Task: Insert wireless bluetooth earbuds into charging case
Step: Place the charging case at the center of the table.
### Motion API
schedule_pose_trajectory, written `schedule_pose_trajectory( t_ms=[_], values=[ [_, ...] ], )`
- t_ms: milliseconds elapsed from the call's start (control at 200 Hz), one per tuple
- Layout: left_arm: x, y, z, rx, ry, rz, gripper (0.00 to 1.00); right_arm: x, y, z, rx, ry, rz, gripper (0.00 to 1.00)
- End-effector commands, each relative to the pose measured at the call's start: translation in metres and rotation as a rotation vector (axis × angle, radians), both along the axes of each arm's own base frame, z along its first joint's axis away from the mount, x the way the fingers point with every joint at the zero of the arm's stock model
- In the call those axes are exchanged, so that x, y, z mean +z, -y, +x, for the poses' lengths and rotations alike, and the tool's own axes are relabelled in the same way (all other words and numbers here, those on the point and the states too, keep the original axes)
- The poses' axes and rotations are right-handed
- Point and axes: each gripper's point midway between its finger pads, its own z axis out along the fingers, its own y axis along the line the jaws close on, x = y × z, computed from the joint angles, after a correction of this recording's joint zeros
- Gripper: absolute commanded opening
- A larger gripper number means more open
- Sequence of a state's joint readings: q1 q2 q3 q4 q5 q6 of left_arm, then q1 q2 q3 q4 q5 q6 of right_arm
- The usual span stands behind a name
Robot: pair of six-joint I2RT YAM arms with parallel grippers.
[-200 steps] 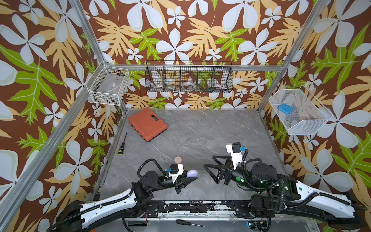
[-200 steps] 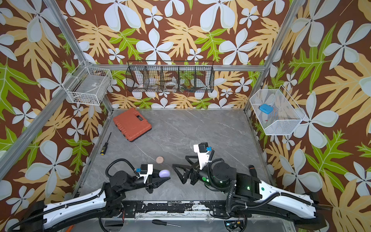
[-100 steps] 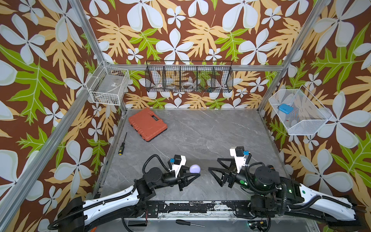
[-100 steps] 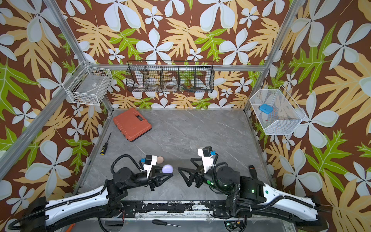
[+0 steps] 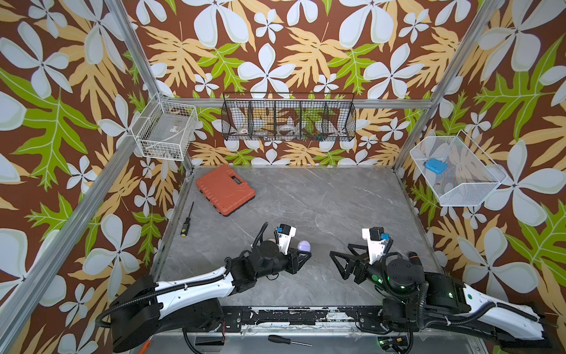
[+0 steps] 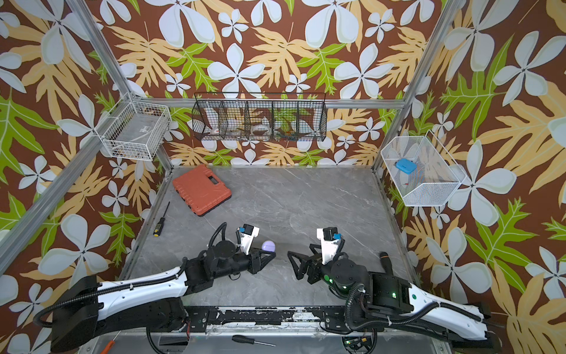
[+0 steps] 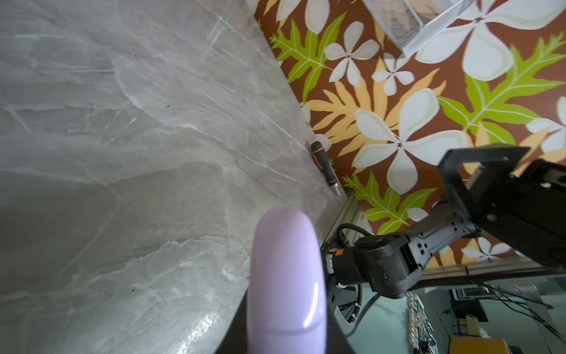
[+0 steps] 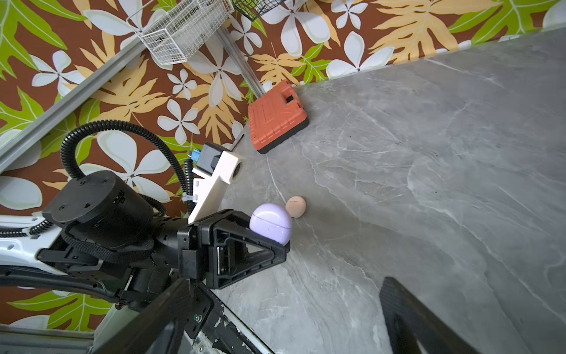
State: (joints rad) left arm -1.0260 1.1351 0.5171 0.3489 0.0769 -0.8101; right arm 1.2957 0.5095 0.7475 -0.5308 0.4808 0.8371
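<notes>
A round lavender charging case [image 5: 304,245] [image 6: 269,245] is held closed in my left gripper [image 5: 306,255] [image 7: 286,337], which is shut on it a little above the grey table [image 5: 321,208]. The right wrist view shows this case [image 8: 271,223] with its seam shut, and a closed pale pink case [image 8: 296,207] lying on the table just beyond it. My right gripper [image 5: 338,254] [image 8: 284,312] stands open and empty to the right of the lavender case, a short gap away. The earbuds are out of view.
An orange tool case [image 5: 225,190] lies at the back left and a screwdriver [image 5: 186,220] along the left edge. Another screwdriver [image 7: 321,159] lies by the right wall. Wire baskets [image 5: 288,121] hang on the walls.
My left gripper has carried the lavender case to the right and away from the front edge. My right gripper has drawn back to the right, still open.
</notes>
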Motion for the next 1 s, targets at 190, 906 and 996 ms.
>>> schedule_pose_trajectory(
  t_ms=[190, 906, 996],
  values=[
    [-0.046, -0.004, 0.032, 0.156, -0.096, 0.189, 0.0, -0.017, 0.025, 0.003, -0.082, -0.028, 0.0, 0.95],
    [-0.123, -0.018, 0.069, 0.239, -0.238, 0.402, 0.0, -0.042, 0.03, 0.001, -0.079, -0.036, -0.042, 0.96],
    [-0.127, -0.018, 0.069, 0.227, -0.251, 0.413, 0.0, -0.045, 0.026, 0.001, -0.068, -0.038, -0.049, 0.96]
  ],
)
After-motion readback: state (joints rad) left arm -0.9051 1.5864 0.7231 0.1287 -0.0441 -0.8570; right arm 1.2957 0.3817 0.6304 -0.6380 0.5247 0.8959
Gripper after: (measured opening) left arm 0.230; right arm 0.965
